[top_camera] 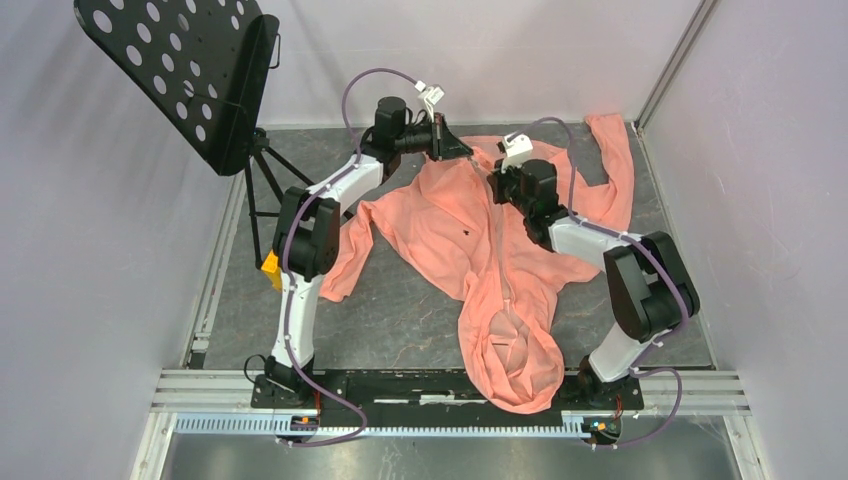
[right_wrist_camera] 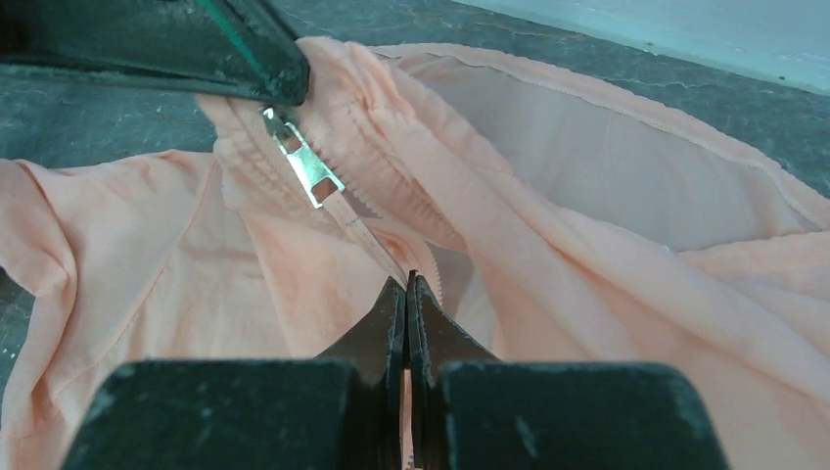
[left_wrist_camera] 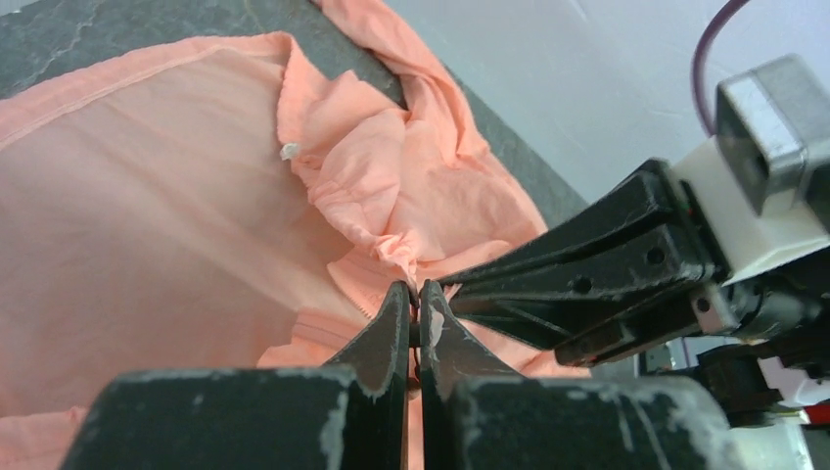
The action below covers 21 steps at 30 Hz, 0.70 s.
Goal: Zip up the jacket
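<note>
Two robot arms meet over a salmon-pink jacket [top_camera: 440, 230] spread flat on a dark worktop [top_camera: 400, 310]. Left jaws pinched shut on bunched fabric at the far end of the zipper strip [right_wrist_camera: 367, 240], nearly tip to tip with the right jaws. Right jaws closed tight on the zipper pull's pale ribbon tab, with the silver pull [right_wrist_camera: 303, 162] just ahead of them and right under the left jaws' tip. Behind both jaws, toward the arm bases: jacket body, small dark mark [top_camera: 467, 231], then the hood [top_camera: 515, 365]. One sleeve [top_camera: 615, 165] trailing away beyond the right jaws, the other sleeve [top_camera: 350, 255] back beside the left arm [top_camera: 300, 240]. Black perforated stand [top_camera: 180, 70] well apart, out past the left jaws.
</note>
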Motion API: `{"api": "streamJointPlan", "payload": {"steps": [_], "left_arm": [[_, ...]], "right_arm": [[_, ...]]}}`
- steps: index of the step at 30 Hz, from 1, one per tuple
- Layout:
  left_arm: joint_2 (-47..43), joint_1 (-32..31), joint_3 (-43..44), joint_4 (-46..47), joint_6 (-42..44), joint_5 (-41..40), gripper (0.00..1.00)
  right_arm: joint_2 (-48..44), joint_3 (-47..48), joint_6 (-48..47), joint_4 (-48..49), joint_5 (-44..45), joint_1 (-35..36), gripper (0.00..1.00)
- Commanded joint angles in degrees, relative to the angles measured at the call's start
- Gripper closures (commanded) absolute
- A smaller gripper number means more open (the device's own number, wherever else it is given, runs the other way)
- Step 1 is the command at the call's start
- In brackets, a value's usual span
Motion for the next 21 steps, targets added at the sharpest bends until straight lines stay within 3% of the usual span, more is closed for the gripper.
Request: {"api": "streamJointPlan", "payload": {"steps": [1,5,8,9,13,15,18,21], "left_arm": [[-5.9,4.1,-2.2,14.3,-5.9,-1.5,0.98],[-6.2,3.0,-2.2,15.2,-6.1,-1.2,0.98],[-5.6,1.8,-1.2,14.3,-4.1,1.9,0.98],[-5.5,1.6,-1.4,14.3,-3.3,2.7,0.98],[-5.5,1.5,-3.1,17.3,-1.9,6.2,0.98],[-5.2,1.5,-3.2,17.6,-1.5,8.0,0.98],[-4.5,1.4,-3.1,20.2,-3.0,11.0,0.98],[-4.1,1.2,-3.5,22.6,-4.0,13.8,0.98]], "right_arm": [[-0.8,-7.4,-1.8,-2.5,5.4,-1.6,1.00],[-2.4,-6.6,-1.0,-1.9,1.1,-0.1,1.00],[-1.2,-1.6,0.3,-4.7,-7.4,-0.7,1.00],[-0.8,1.1,-1.6,-8.6,-10.3,-0.8,0.96],[-5.0,6.7,-10.9,-16.1,-14.7,-1.1,0.50],[-7.2,7.8,-15.0,-17.9,-14.6,-1.8,0.34],[-6.7,9.6,-21.9,-18.4,-23.8,-4.8,0.29],[-2.3,14.0,-23.8,-16.2,-34.7,-8.7,0.35]]}}
